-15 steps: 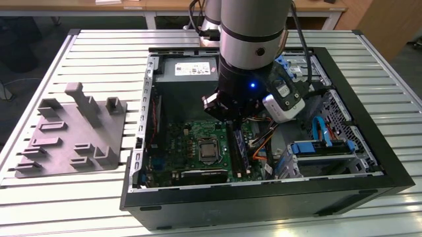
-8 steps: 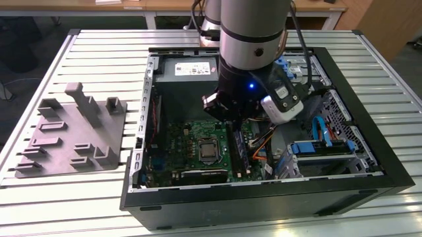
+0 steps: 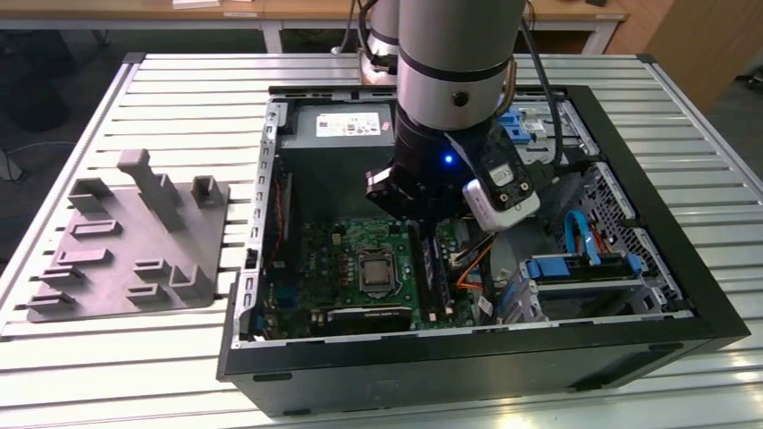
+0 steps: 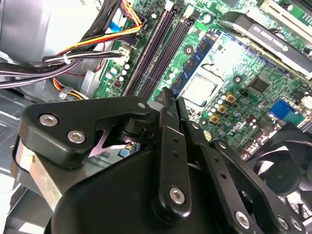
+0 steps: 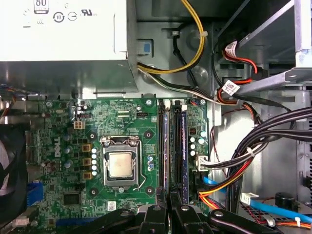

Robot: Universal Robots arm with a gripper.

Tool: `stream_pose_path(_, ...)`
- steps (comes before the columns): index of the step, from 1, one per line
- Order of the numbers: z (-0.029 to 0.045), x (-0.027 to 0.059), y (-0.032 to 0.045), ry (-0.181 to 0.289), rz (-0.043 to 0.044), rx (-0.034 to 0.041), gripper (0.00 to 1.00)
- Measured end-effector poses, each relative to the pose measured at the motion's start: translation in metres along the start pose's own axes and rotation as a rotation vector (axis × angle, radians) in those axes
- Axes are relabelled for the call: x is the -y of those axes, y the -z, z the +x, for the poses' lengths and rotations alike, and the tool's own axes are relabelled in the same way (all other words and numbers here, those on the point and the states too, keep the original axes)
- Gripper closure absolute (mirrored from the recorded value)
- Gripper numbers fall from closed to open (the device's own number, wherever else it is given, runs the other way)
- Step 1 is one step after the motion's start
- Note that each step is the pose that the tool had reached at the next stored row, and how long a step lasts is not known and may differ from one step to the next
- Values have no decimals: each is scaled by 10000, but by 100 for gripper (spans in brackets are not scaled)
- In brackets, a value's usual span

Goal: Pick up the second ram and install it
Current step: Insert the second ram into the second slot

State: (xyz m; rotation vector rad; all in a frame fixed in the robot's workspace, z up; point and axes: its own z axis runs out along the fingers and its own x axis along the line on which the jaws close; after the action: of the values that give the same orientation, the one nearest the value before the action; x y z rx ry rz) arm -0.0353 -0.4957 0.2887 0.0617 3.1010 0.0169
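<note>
Gripper: the gripper [image 5: 168, 208] hangs inside the open computer case [image 3: 667, 335], fingers nearly closed, low over the memory slots [image 5: 171, 146]; whether it grips anything, I cannot tell.
Memory stick: a bluish memory stick [image 5: 184, 146] stands in a slot just beyond the fingertips.
Motherboard: the processor [image 5: 120, 165] lies beside the slots.
Exterior view: a grey tray [image 3: 131, 246] rests near the bench's edge, at the exterior view's left.

In the exterior view the arm [image 3: 448, 98] is covering the motherboard [image 3: 346, 259] near its memory slots, so we are not seeing the tool's fingertips there. In the second wrist view the tool [image 4: 168, 100] is hiding the second ram; we are unable to judge its seating.
</note>
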Motion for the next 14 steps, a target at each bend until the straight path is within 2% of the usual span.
stream_pose_path(5, 0, 0, -1, -1, -2, 1, 86)
stream_pose_path(14, 2, 1, -48, -1, -1, 0, 86)
